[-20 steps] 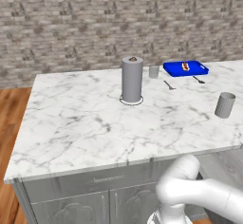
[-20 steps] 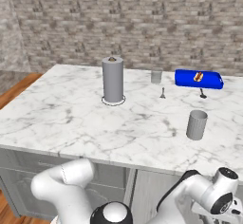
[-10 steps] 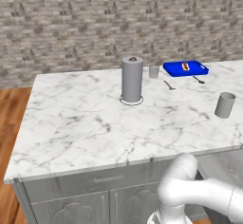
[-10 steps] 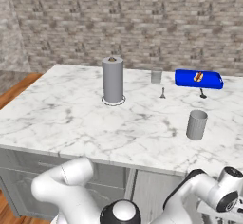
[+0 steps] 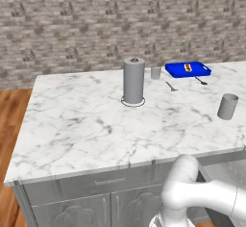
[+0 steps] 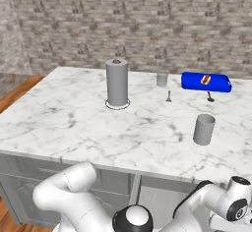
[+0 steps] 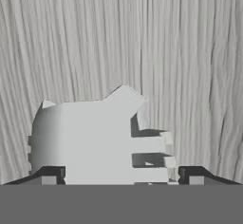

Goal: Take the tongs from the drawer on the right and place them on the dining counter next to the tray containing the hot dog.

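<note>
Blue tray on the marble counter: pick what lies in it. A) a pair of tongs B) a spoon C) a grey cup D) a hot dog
D: the blue tray holds a small hot dog with a red sausage, while the spoon and the grey cup sit outside it on the marble counter.
</note>
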Motion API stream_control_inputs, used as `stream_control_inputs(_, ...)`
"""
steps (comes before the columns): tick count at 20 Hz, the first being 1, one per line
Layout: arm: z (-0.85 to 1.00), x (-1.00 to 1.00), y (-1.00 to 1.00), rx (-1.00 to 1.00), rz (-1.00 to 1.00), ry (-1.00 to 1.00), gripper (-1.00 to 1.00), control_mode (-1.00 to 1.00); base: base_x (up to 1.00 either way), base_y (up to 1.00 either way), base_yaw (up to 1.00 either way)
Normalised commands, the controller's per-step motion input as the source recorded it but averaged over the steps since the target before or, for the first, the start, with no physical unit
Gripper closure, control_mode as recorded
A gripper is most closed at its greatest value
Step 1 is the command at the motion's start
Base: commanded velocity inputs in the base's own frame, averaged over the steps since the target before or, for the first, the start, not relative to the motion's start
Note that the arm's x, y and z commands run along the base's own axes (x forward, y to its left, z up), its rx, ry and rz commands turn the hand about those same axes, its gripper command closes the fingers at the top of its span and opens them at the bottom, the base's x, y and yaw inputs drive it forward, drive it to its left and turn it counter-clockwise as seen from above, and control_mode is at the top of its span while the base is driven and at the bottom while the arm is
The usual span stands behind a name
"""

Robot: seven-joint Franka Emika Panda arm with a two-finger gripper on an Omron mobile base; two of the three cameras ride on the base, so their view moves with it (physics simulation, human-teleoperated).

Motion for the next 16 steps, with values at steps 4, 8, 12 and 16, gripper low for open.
stream_control_inputs(4,-0.03,-0.01,0.0,0.0,0.01,0.01,1.0,-1.0,0.0,0.0,0.0)
stream_control_inputs(8,0.0,-0.14,0.0,0.0,0.01,-0.01,1.0,-1.0,0.0,0.0,0.0)
stream_control_inputs(12,0.67,-0.62,0.01,0.05,0.0,-0.23,1.0,-1.0,0.0,0.0,0.0)
stream_control_inputs(16,1.0,-0.61,0.3,0.02,0.0,-0.35,1.0,-1.0,0.0,0.0,0.0)
